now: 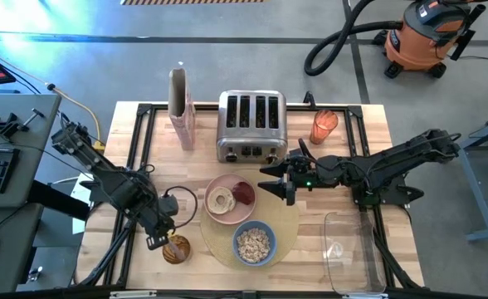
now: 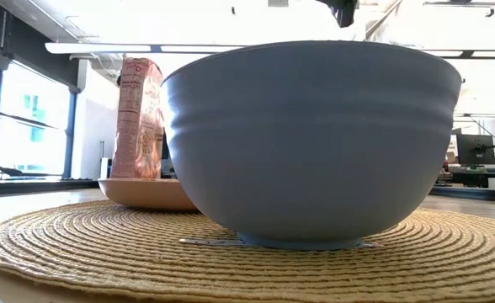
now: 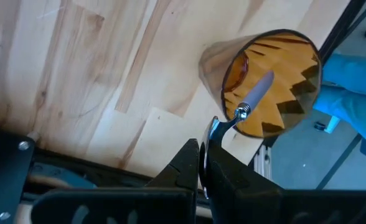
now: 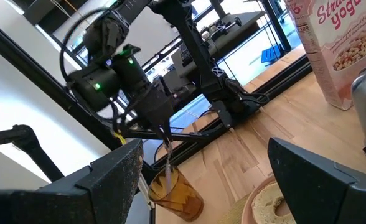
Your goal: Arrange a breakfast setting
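- Closest to the low camera, the blue bowl (image 2: 311, 143) is sitting on the round woven placemat (image 2: 79, 252), with the pink plate (image 2: 142, 194) just behind it and a cereal box (image 2: 138, 118) further back.
- From above, the bowl (image 1: 254, 243) is holding cereal, and the plate (image 1: 231, 198) is carrying a bagel half (image 1: 222, 199) and a red fruit (image 1: 244, 193); both dishes are resting on the placemat (image 1: 290, 223).
- Off the mat, near the table's (image 1: 144, 249) front left corner, an amber tumbler (image 1: 176, 248) is standing with the spoon (image 3: 253, 99) in it.
- Left end effector (image 1: 158, 237) is pinching its fingers (image 3: 183, 165) closed on the spoon's bowl end; the handle is pointing down into the tumbler (image 3: 264, 84), so the spoon's long axis is running almost straight on from the fingers.
- I judge the coming move as lifting the spoon out along that axis, then carrying it right towards the placemat; the left arm is plainly the nearer one.
- That arm is reaching low across the table's front left, elbow back towards the edge.
- Right end effector (image 1: 281, 177) is hanging wide open beside the plate, in front of the toaster (image 1: 251, 125), holding nothing.
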Robot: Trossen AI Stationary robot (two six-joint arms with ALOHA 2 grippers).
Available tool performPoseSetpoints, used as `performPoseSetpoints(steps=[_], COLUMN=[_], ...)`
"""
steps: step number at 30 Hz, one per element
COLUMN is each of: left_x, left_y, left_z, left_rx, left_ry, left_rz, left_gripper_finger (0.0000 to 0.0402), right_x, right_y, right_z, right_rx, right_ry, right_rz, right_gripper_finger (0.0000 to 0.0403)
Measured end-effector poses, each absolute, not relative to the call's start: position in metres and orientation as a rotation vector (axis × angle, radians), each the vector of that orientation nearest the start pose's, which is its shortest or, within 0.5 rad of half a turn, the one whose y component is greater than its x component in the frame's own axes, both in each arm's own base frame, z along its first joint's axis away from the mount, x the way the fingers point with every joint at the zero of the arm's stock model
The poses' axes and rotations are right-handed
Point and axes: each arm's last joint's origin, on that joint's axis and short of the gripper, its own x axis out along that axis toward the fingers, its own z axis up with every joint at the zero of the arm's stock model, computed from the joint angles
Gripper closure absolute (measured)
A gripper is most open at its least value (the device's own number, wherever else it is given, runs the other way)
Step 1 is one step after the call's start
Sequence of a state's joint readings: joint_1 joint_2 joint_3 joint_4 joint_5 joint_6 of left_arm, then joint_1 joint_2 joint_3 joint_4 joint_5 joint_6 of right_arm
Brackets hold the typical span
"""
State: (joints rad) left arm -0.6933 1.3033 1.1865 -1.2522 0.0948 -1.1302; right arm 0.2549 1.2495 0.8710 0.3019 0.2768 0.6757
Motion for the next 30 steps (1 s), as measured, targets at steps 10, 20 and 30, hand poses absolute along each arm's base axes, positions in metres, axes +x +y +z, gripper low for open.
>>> performPoseSetpoints(steps=[10, 20, 30], left_x=[0.158, 0.17, 0.202], left_y=[-0.133, -0.114, -0.088], left_z=[0.339, 0.373, 0.383], left_rx=[-0.489, -0.475, -0.421], left_ry=[1.508, 1.333, 1.139], left_rz=[0.188, 0.19, 0.102], left_gripper_finger=[0.0394, 0.0394, 0.0394], right_x=[0.275, 0.275, 0.282], right_y=[0.063, 0.067, 0.071], right_z=[0.312, 0.312, 0.337], right_rx=[0.652, 0.719, 0.706], right_ry=[0.063, 0.104, 0.127], right_rz=[-0.046, 0.064, 0.124], right_gripper_finger=[0.0077, 0.0077, 0.0077])
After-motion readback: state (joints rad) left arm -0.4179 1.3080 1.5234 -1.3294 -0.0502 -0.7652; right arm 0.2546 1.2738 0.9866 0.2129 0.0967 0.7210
